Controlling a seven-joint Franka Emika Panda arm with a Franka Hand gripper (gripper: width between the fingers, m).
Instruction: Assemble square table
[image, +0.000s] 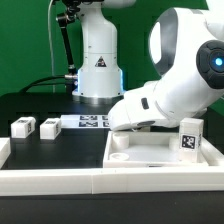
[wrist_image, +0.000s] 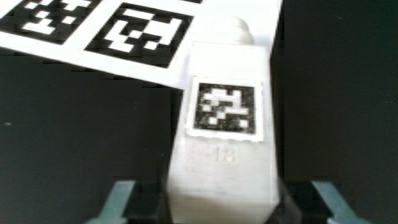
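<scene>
In the wrist view a white block leg (wrist_image: 226, 110) with a black-and-white tag lies on the black table, its far end by the marker board (wrist_image: 107, 30). My gripper (wrist_image: 226, 206) is closed on the leg's near end, holding it. In the exterior view the arm hides the gripper and this leg. The white square tabletop (image: 150, 160) lies at the exterior view's right, and one tagged leg (image: 188, 135) stands upright at its right corner. Two more legs (image: 23, 127) (image: 50, 127) lie at the exterior view's left.
The marker board (image: 90, 122) lies on the table between the loose legs and the arm. A long white border wall (image: 60, 180) runs along the front edge. The robot base (image: 97, 60) stands at the back.
</scene>
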